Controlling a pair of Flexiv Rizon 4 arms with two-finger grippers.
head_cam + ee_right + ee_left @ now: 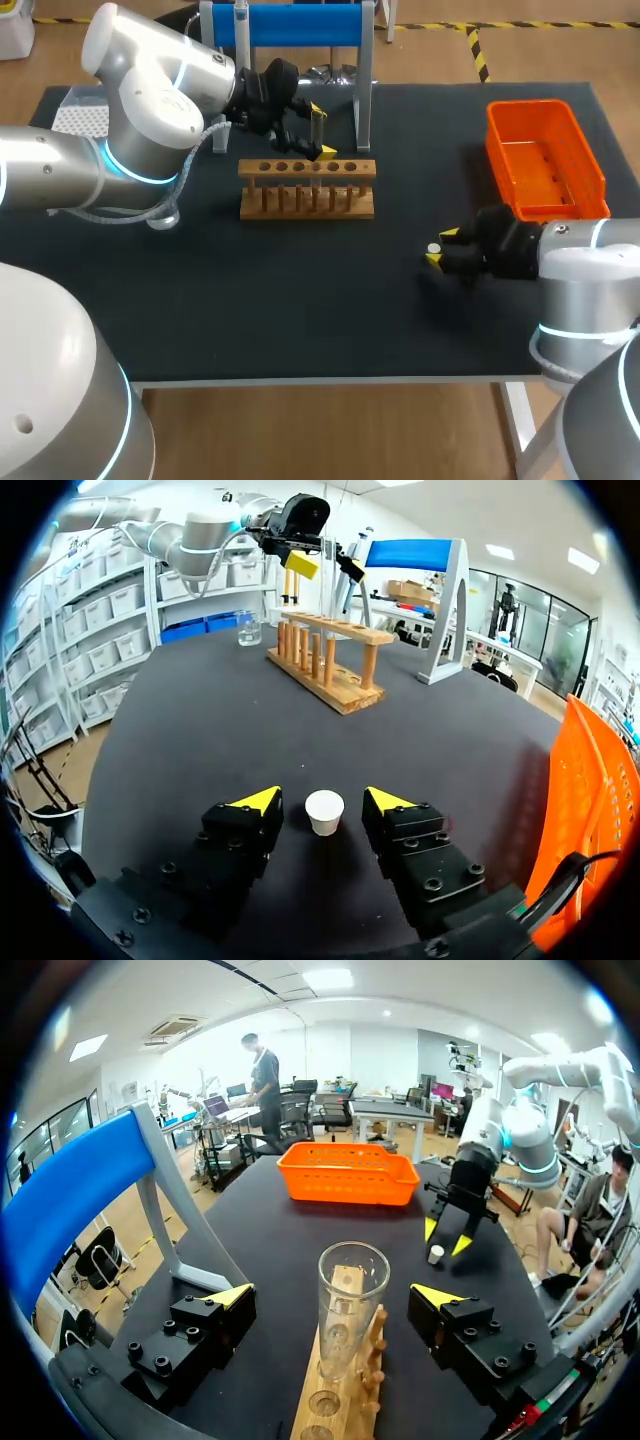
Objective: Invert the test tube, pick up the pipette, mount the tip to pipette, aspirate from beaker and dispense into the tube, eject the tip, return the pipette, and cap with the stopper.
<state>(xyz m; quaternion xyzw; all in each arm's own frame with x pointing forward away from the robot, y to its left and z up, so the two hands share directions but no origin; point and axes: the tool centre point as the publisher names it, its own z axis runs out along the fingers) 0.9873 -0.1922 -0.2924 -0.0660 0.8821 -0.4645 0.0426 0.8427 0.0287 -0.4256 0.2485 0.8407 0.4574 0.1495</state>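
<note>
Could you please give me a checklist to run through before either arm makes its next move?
1. Clear glass test tube upright in the wooden rack, mouth up: ok.
2. Left pincer open, a finger on each side of the tube, neither touching it: ok.
3. Small white stopper standing on the black table: ok.
4. Right pincer open, a finger on each side of the stopper: ok.
5. Liquid in the clear glass beaker: cannot tell.
</note>
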